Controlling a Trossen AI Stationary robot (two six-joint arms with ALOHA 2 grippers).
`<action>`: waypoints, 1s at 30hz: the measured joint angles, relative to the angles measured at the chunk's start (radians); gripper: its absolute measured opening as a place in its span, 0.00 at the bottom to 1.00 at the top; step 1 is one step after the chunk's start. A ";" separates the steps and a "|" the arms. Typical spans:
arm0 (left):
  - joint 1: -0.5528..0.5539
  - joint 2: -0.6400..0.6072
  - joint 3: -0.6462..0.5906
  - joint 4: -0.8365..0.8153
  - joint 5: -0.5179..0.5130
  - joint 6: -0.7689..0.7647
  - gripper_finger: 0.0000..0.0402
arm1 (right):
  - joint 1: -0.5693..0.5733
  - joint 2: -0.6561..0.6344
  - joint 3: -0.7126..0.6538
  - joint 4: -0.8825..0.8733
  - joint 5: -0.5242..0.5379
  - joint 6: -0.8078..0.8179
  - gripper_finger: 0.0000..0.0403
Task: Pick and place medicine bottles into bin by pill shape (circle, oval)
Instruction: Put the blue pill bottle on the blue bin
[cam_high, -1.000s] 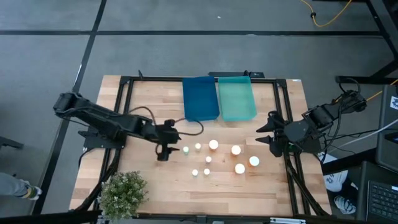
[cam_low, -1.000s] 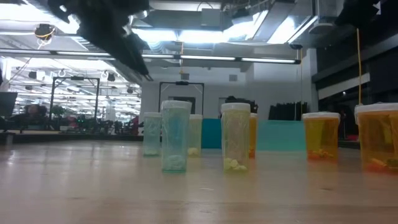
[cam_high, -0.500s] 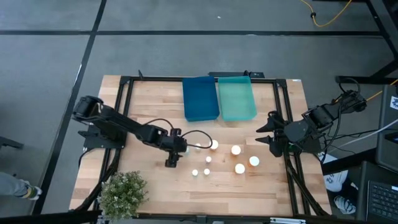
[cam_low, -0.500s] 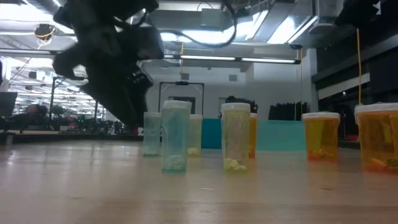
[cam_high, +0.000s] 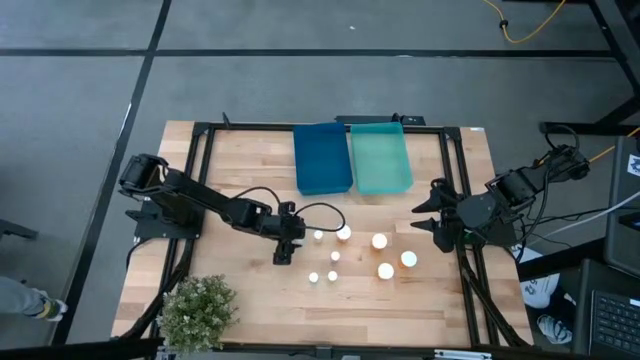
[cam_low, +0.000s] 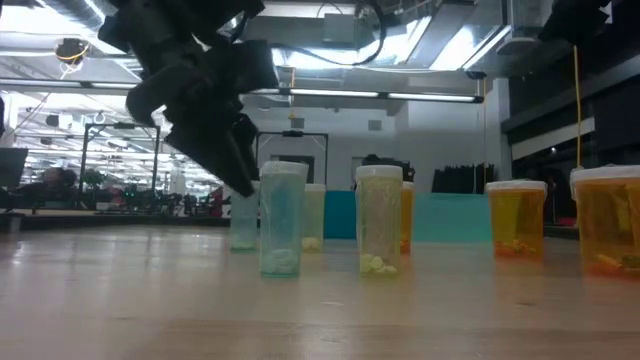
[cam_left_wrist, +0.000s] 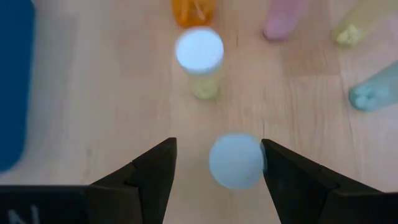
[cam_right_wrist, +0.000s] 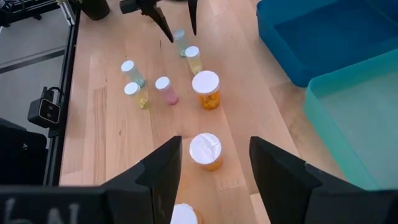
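While open around whitish bottle (cam_left_wrist: 236, 160) | left fingers (cam_left_wrist: 283, 180) low

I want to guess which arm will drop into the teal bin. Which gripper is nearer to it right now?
Right. The right gripper hangs open off the teal bin's outer front corner, above the amber bottles. The left gripper is open farther off, past the blue bin, over a small whitish bottle.

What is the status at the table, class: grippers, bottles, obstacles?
Left gripper open, straddling a small whitish bottle. Right gripper open, waiting at table's right edge. No bottle in blue bin or teal bin. Neighbouring bottle stands close ahead.
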 joint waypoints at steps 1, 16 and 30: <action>0.000 -0.008 0.000 -0.004 -0.001 0.000 0.56 | 0.000 0.000 0.000 0.000 0.000 0.000 0.47; 0.000 -0.006 -0.001 -0.031 0.039 0.000 0.49 | 0.000 0.000 0.000 -0.008 0.002 0.001 0.47; 0.023 -0.006 -0.001 -0.020 0.054 0.004 0.24 | 0.000 0.000 0.000 -0.008 0.014 0.003 0.47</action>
